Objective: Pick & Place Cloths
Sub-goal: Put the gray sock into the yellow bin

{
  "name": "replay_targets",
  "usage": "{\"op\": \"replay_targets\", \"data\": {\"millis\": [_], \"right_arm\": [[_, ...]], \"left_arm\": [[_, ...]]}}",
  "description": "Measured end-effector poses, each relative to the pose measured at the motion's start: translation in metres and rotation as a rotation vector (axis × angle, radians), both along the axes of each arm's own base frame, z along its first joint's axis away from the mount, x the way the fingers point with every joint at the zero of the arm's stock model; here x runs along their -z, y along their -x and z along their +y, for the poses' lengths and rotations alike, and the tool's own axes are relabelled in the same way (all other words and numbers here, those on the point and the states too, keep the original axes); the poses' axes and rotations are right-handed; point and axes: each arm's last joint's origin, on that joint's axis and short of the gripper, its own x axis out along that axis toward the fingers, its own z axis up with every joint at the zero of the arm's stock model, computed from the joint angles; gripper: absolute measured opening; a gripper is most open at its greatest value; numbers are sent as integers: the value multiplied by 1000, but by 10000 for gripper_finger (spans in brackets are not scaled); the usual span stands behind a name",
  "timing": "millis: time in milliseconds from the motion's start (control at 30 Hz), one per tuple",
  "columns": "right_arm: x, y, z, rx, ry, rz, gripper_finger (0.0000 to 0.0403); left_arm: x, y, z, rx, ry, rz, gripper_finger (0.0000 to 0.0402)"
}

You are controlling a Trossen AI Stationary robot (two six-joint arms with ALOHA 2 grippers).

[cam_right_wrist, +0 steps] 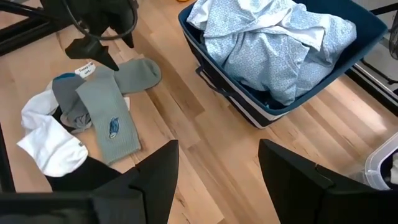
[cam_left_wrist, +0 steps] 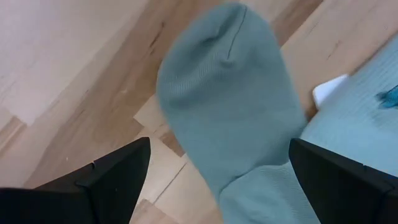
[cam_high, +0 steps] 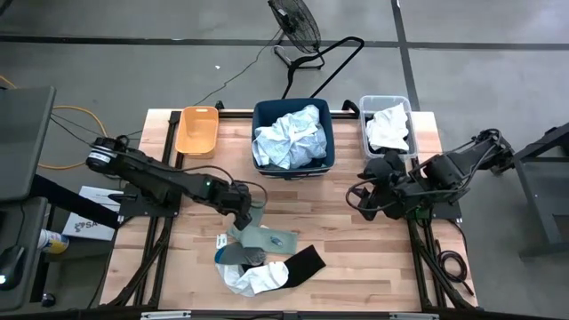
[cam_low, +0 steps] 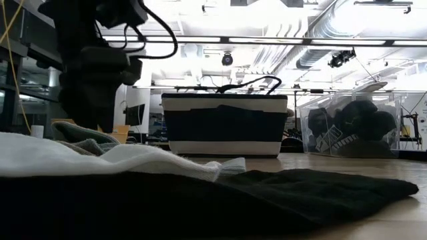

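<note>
Navy bin: pale blue cloths | clear bin: white cloth | both grippers spread

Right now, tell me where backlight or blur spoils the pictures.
Low view: bright ceiling lights leave the left gripper and navy bin as dark silhouettes, with the black cloth near the lens blurred. Left wrist view: the grey-green sock is soft, out of focus.

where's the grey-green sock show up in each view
High view: the grey-green sock lies at lower centre, just below the left hand.
Low view: a grey-green fold at left, under the dark hand; likely it.
Left wrist view: fills the centre, between the open fingers.
Right wrist view: upper left.
Shared landmark: the navy bin, absent from the left wrist view.
</note>
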Motion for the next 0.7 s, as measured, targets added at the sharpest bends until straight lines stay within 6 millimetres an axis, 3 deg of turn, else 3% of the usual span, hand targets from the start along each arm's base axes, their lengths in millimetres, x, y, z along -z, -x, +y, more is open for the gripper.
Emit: {"op": "replay_targets", "data": {"millis": [467, 700], "right_arm": [[0, 0, 0, -32, 23, 19, 213], [0, 0, 0, -32, 23, 19, 213]], "left_arm": [[22, -16, -4, 387, -120, 21, 375], [36, -20, -5, 478, -142, 77, 328]]}}
